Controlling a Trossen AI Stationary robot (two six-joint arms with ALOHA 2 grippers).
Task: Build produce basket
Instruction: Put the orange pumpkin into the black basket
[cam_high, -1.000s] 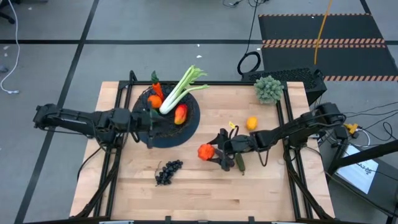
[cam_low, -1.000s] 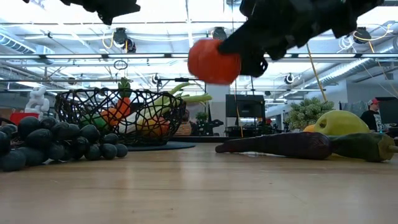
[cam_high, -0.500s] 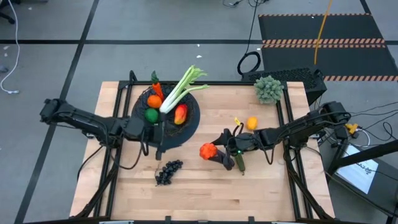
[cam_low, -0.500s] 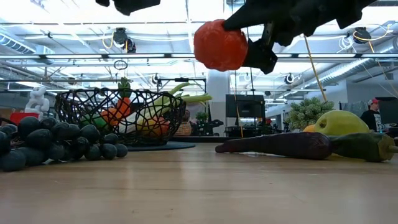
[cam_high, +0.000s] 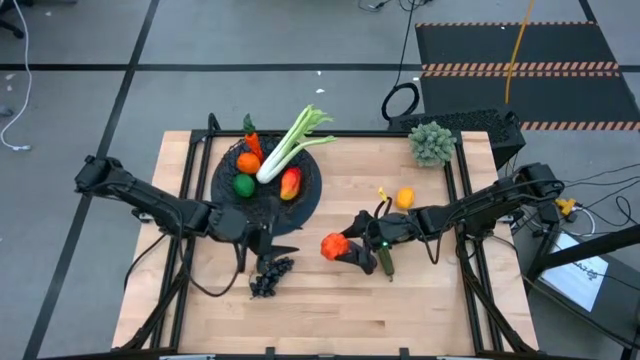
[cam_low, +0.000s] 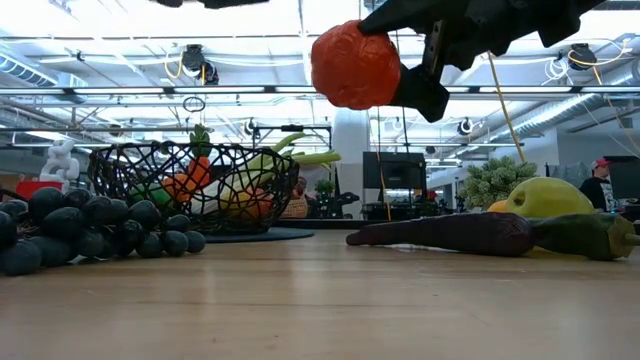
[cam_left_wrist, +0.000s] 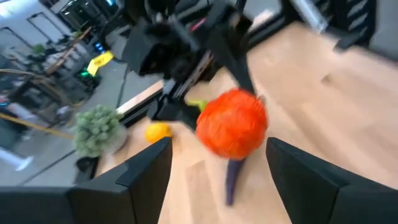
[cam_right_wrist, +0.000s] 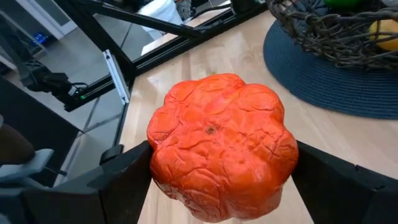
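The black wire basket (cam_high: 300, 195) stands at the far left on a dark mat and holds an orange, a carrot, a green apple, a mango and a pale-green leafy stalk. Dark grapes (cam_high: 270, 276) lie on the table near the front. My left gripper (cam_high: 282, 243) hovers open just beyond the grapes, touching nothing; its fingers (cam_left_wrist: 146, 177) stand partly apart. My right gripper (cam_high: 345, 248) is shut on a lumpy orange-red fruit (cam_right_wrist: 221, 146), above the table's middle. Beside it lie a purple eggplant (cam_low: 440, 232) and a cucumber (cam_low: 585, 236). My right gripper pinches the orange-red fruit by two opposite sides (cam_right_wrist: 163, 163), one finger on each. The fingers come from the table's right, close to level and slanting slightly down. The fruit (cam_low: 355, 65) is lifted well clear of the table, its lobed face turned toward the basket.
A grey-green frilly clump (cam_high: 432, 142) stands at the far right corner. An orange fruit (cam_high: 404, 198) lies beyond my right arm, and a yellow-green fruit (cam_low: 545, 198) lies behind the cucumber. Bare wood stretches along the near edge.
My left gripper has left the space over the basket and gone toward the near edge and right, ending over the grapes; a green apple now shows in the basket where it was. My right gripper has rolled its wrist and the orange-red fruit has risen a little.
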